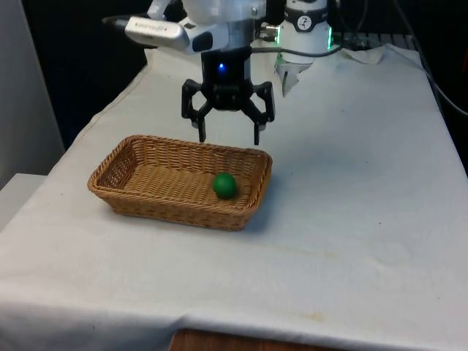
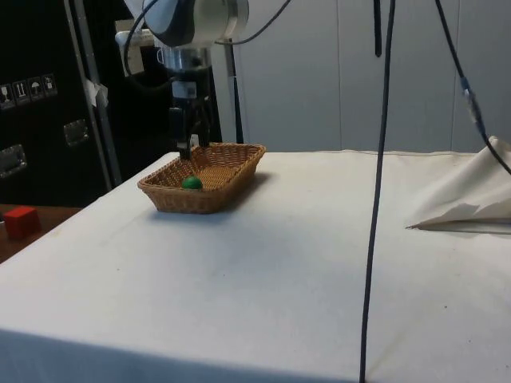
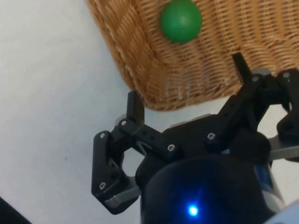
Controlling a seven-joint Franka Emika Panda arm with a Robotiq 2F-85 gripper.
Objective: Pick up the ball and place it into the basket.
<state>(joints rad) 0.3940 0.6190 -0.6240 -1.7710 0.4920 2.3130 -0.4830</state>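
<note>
A small green ball [image 1: 224, 184] lies inside the woven wicker basket [image 1: 131, 191], near the end towards the front view's right. From the side, the ball [image 2: 192, 183] rests on the basket [image 2: 227, 177] floor. My black gripper [image 1: 229, 137] hangs open above the basket's far rim, with nothing between its fingers. In the wrist view the ball [image 3: 181, 21] lies on the weave of the basket [image 3: 140, 51], apart from the spread gripper [image 3: 188, 83].
A crumpled white cloth [image 2: 471, 199] lies on the table towards the robot's end. A dark cable [image 2: 375, 183] hangs down in the side view. A red block [image 2: 21, 221] sits off the table beside the dark cabinets.
</note>
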